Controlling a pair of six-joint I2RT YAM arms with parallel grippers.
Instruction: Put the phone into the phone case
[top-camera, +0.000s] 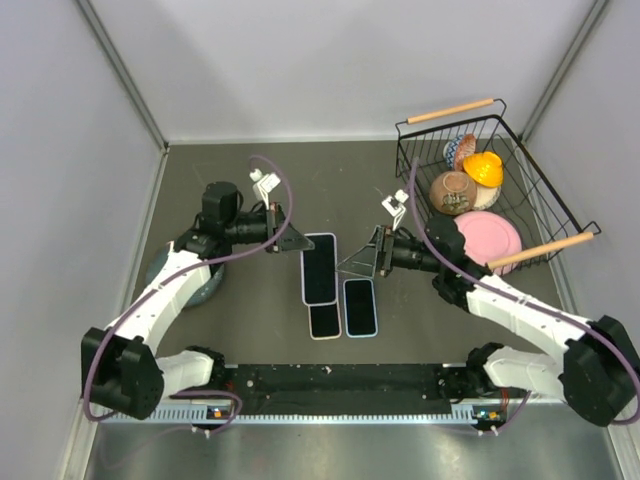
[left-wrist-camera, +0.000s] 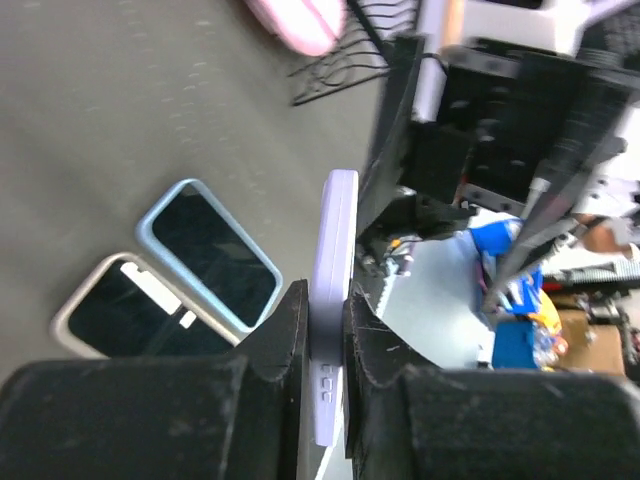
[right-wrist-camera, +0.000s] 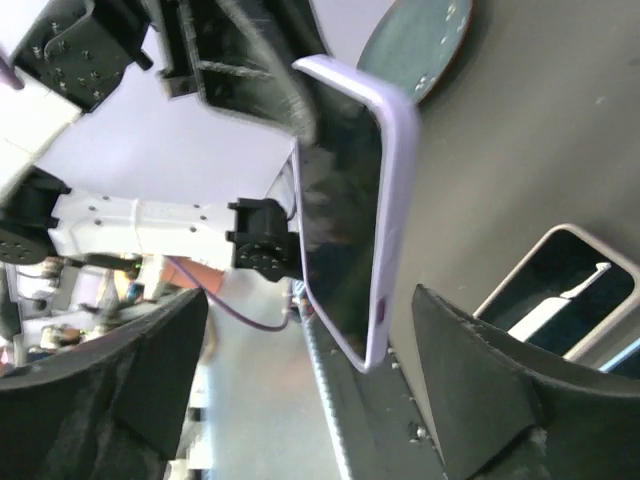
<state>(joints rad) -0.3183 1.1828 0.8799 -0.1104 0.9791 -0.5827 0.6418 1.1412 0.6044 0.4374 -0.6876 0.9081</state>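
A lilac phone case (top-camera: 319, 268) with a dark glossy face is pinched across its thickness near its far end by my left gripper (top-camera: 298, 243), which holds it roughly level over the table. In the left wrist view the case (left-wrist-camera: 335, 240) shows edge-on between the shut fingers, gripper (left-wrist-camera: 328, 305). My right gripper (top-camera: 362, 260) is open just right of the case. In the right wrist view the case (right-wrist-camera: 350, 200) stands between the spread fingers, gripper (right-wrist-camera: 310, 300), untouched. Whether a phone sits inside the lilac case I cannot tell.
A blue-rimmed phone (top-camera: 360, 307) and a beige-rimmed phone (top-camera: 323, 321) lie flat on the table near the front. A wire basket (top-camera: 556, 205) with bowls and a pink plate stands at the right. A teal dish (top-camera: 200, 288) sits under the left arm.
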